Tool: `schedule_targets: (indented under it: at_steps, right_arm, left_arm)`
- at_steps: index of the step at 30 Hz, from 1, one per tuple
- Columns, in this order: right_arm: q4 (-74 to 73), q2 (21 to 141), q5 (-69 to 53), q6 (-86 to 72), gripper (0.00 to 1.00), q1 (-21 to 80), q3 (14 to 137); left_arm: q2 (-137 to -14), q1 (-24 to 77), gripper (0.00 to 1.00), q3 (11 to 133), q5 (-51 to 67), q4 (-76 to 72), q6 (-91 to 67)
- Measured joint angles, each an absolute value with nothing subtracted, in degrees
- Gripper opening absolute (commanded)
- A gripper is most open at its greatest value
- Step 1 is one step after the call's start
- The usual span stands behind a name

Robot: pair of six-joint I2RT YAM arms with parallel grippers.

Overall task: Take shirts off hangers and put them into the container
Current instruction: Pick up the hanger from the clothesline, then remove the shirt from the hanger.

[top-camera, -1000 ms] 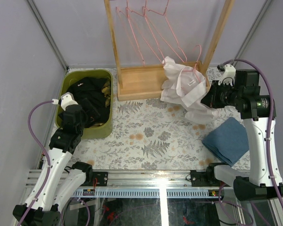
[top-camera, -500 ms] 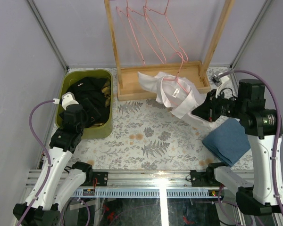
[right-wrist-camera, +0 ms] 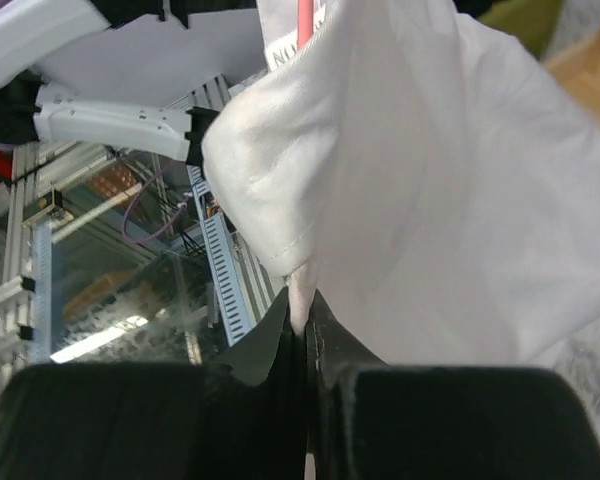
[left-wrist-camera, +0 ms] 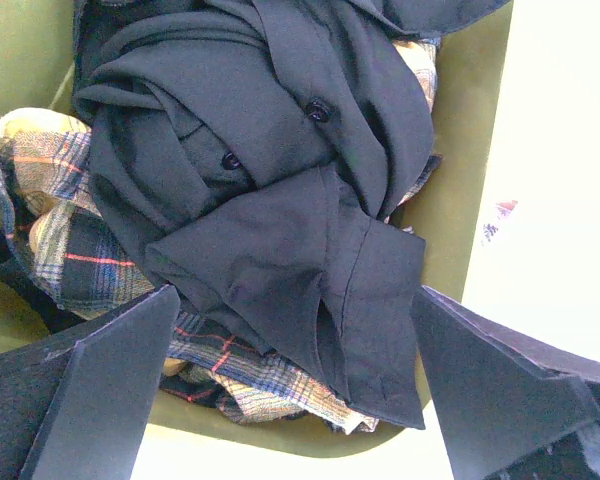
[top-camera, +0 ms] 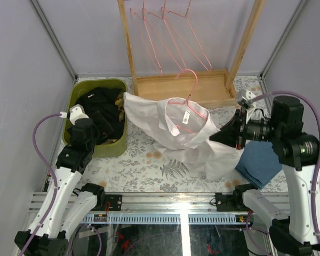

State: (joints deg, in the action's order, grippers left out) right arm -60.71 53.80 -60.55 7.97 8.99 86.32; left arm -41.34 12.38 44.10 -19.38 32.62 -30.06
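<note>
The right gripper [right-wrist-camera: 302,325] has its black fingers pressed together, pinching a fold of the white collared shirt [right-wrist-camera: 430,180]. A thin pink line shows at the pinch. Whether it is wire or cloth cannot be told.

In the top view the right gripper [top-camera: 213,138] is over the near-right part of the fern-patterned tabletop [top-camera: 165,168] and points toward its left edge. The white collared shirt [top-camera: 165,125] is spread above the middle of the tabletop. Its long axis runs from far left, where one end lies just beside the right wall of the olive-green plastic tub [top-camera: 74,98], to near right below the gripper. Whether its lower folds touch the tabletop cannot be told. A pink wire hanger [top-camera: 194,112] sits in the upturned collar, with its hook toward the far edge.

The left gripper [left-wrist-camera: 295,290] has its fingers spread wide with nothing between them, and hangs over the olive-green plastic tub [left-wrist-camera: 460,200] at the far-left corner. Inside lie crumpled black shirts [left-wrist-camera: 280,150] on a yellow-and-black plaid flannel shirt [left-wrist-camera: 50,200].

Several bare pink wire hangers [top-camera: 165,37] hang on the light wooden rack [top-camera: 128,48] at the far edge. A folded blue cloth [top-camera: 258,160] lies near the right edge.
</note>
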Motion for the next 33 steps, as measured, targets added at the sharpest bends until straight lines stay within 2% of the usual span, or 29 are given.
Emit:
schedule_targets:
  at_steps: [5, 8, 10, 16, 20, 21, 24, 29, 33]
  right_arm:
    - [-45.23, 45.23, -68.42, 2.92, 0.00, 9.06, 76.18]
    - [-43.99, 44.12, -69.32, 3.64, 0.04, 9.28, 75.05]
    - [-45.65, 46.57, -69.47, 6.26, 0.00, 9.34, 75.75]
    - [-50.59, 61.28, -67.96, 10.22, 0.00, 9.85, 75.75]
    - [-51.31, 66.22, -62.28, 9.85, 0.00, 12.34, 73.65]
    - [-51.94, 65.69, -58.35, 9.13, 0.00, 15.09, 73.23]
    - [-51.81, 65.80, -56.25, 8.10, 0.00, 17.72, 73.34]
    - [-51.11, 69.73, -52.58, 6.17, 0.00, 26.59, 73.34]
    - [-50.24, 72.14, -50.26, 5.04, 0.00, 30.00, 73.34]
  left_arm:
    - [-40.66, 12.38, 1.00, 44.03, -20.73, 32.91, -30.20]
    - [-38.72, 12.38, 1.00, 44.03, -23.00, 33.54, -30.89]
    - [-36.05, 12.38, 1.00, 44.05, -24.27, 33.89, -31.70]
    - [-30.04, 12.38, 1.00, 47.62, -23.16, 33.87, -34.28]
    - [-30.26, 12.38, 1.00, 52.21, -20.29, 33.71, -35.42]
    - [-30.85, 12.38, 1.00, 54.39, -15.09, 32.05, -35.51]
    - [-31.86, 12.36, 1.00, 54.94, -9.76, 30.68, -35.38]
    - [-39.72, 12.38, 0.99, 58.19, 7.75, 24.60, -36.45]
    - [-43.18, 12.40, 0.93, 58.02, 19.42, 19.25, -37.91]
